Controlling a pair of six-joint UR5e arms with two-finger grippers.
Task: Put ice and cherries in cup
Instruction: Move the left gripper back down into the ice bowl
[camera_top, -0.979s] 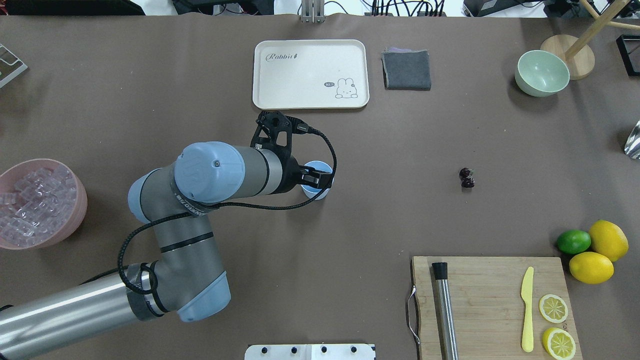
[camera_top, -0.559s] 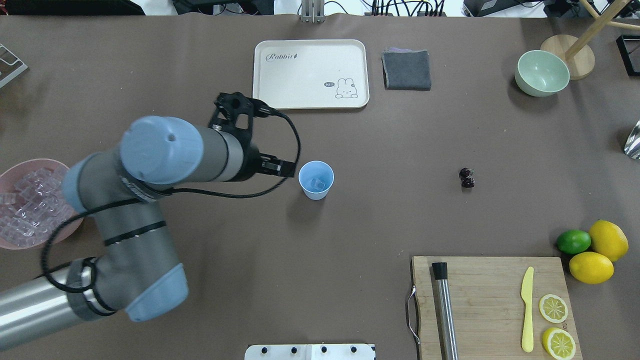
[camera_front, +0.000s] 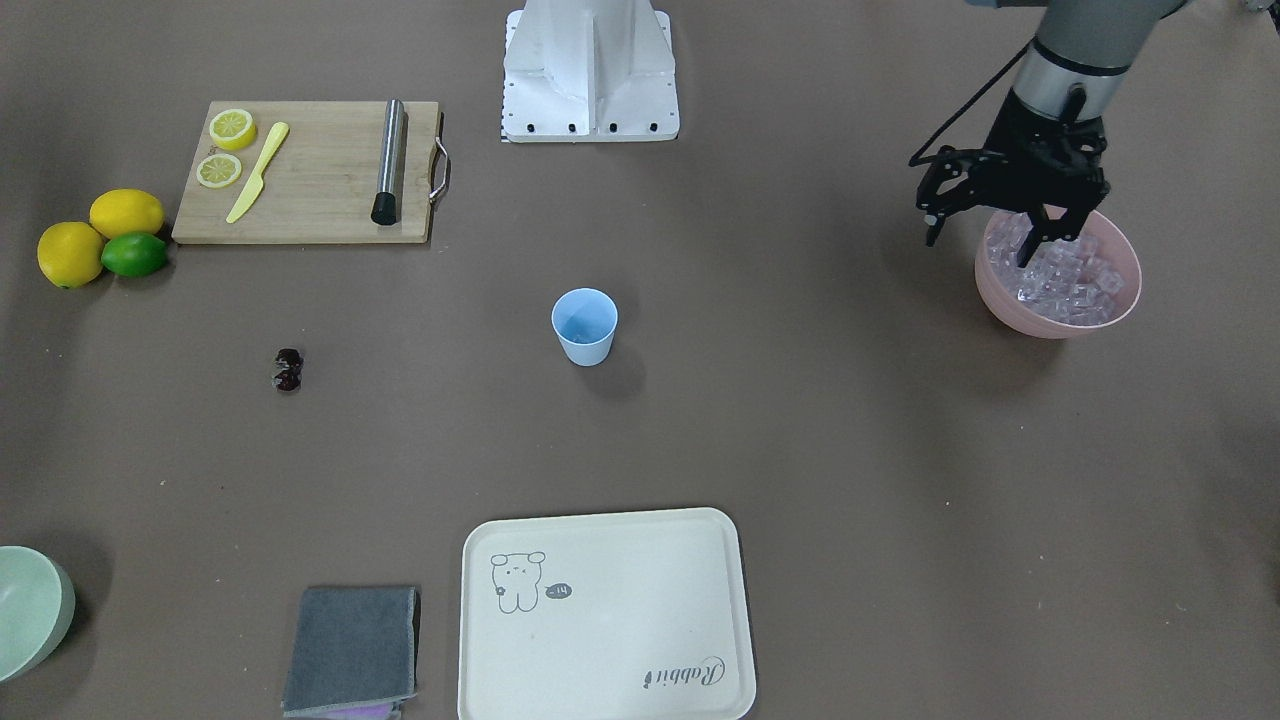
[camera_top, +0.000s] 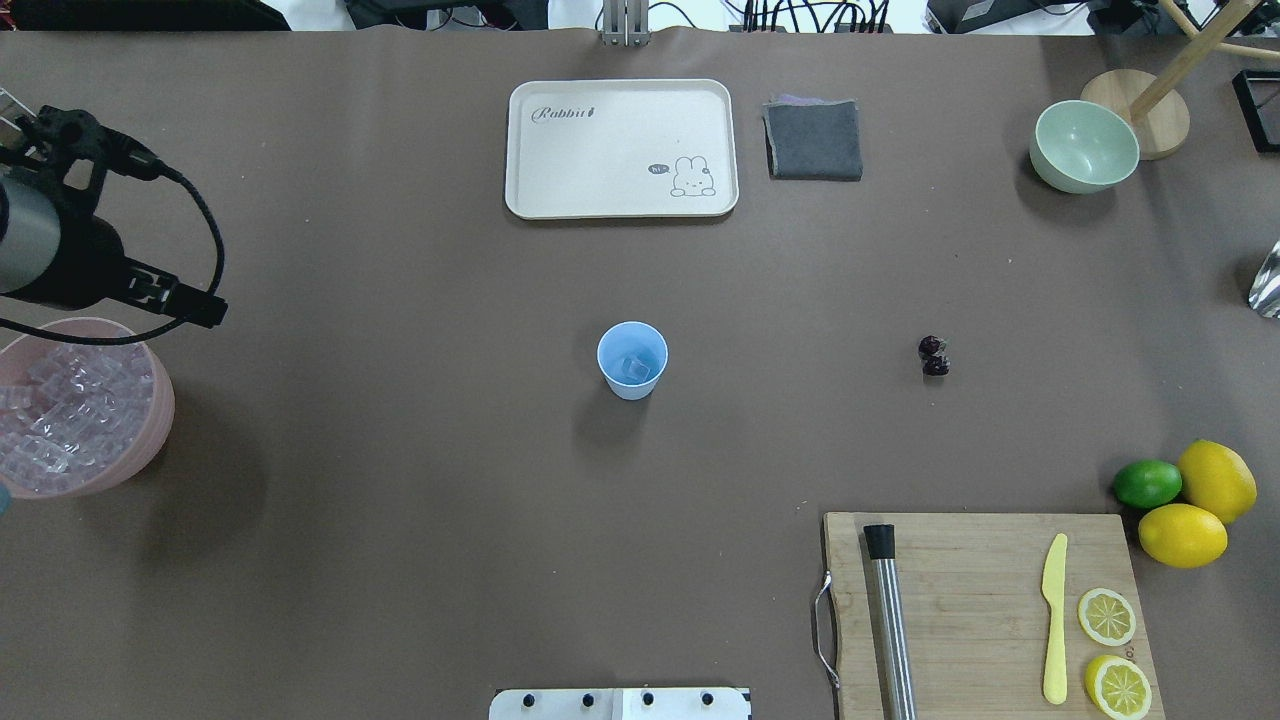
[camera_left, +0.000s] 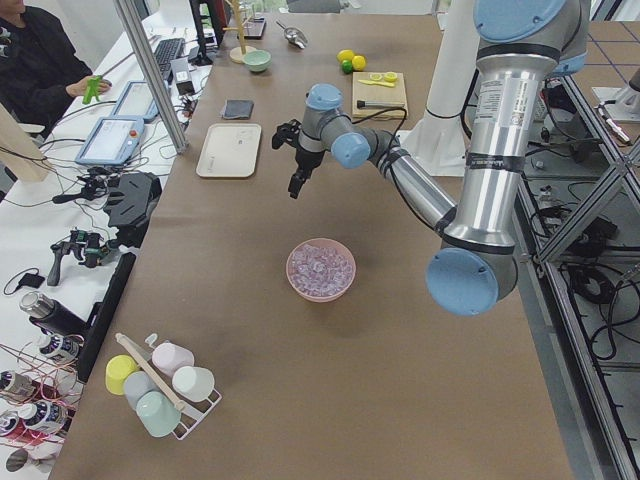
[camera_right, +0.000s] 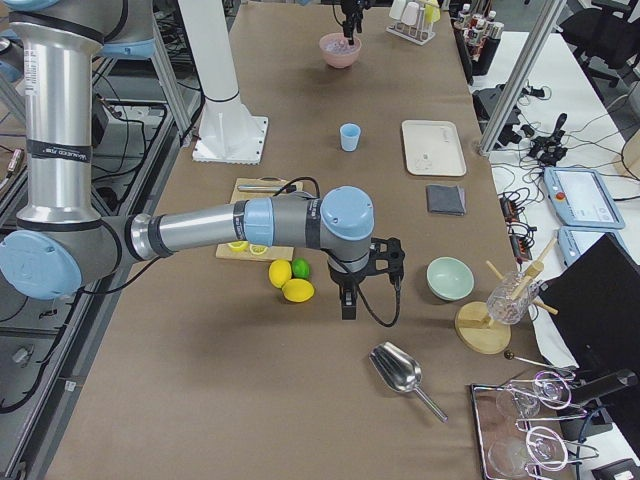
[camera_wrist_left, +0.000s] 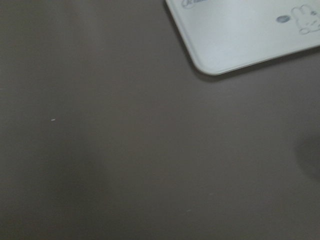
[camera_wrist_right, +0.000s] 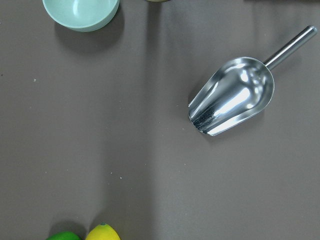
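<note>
Left black 2-finger gripper (camera_front: 1050, 240), jaws spread & empty, hovers short of small clear ice cubes (camera_front: 1070, 285) heaped in round pink plastic bowl (camera_front: 1050, 325). Cubes prob. hard, light, slippery: pinch one across flat faces.

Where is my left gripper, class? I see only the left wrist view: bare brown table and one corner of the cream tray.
Observer: The left gripper hangs in the air near the pink bowl of ice, clear of the cubes, jaws apart.
Operator: Is anything in the cup?
Observer: Yes, the light-blue cup holds a clear cube at its bottom.
Operator: And the cherries?
Observer: The cherries lie on the table, well apart from the cup, to its right in the overhead view.
</note>
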